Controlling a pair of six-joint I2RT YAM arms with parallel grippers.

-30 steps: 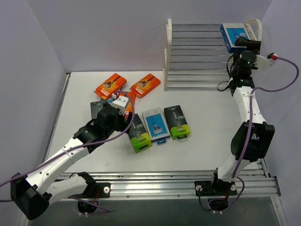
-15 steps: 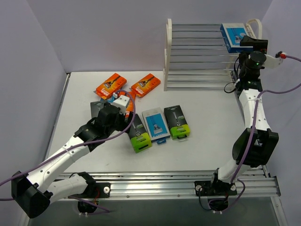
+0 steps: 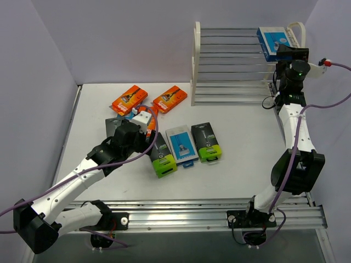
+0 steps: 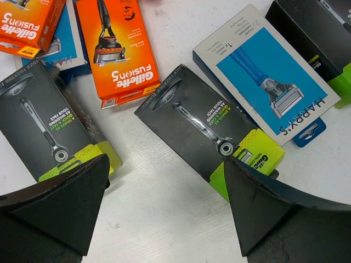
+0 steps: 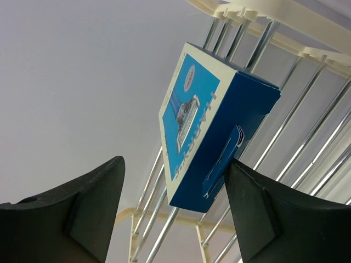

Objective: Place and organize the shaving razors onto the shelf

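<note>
The shelf (image 3: pixel 196 60) stands at the back right, cream-framed with silvery rods. One blue-and-white razor pack (image 3: pixel 273 41) lies on its top right end. My right gripper (image 3: pixel 286 53) is just below that pack, jaws apart. In the right wrist view the blue pack (image 5: pixel 214 126) rests on the shelf's rods (image 5: pixel 274 13), its lower end between my right gripper's (image 5: pixel 174 164) fingers and its tab next to the right finger. My left gripper (image 4: pixel 164 181) hangs open over bare table between two black-and-lime packs (image 4: pixel 49 126) (image 4: pixel 208 126).
On the table lie three orange packs (image 3: pixel 129 99) (image 3: pixel 169 98), two blue-and-white packs (image 3: pixel 181 145) and three black-and-lime packs (image 3: pixel 162 156) (image 3: pixel 206 141). The left wrist view also shows an orange pack (image 4: pixel 118 49) lying over a blue one (image 4: pixel 68 49). Walls close in left and right.
My right wrist has shifted a little to the right beside the shelf, and its jaws have narrowed somewhat. The left arm and the packs on the table have not moved.
</note>
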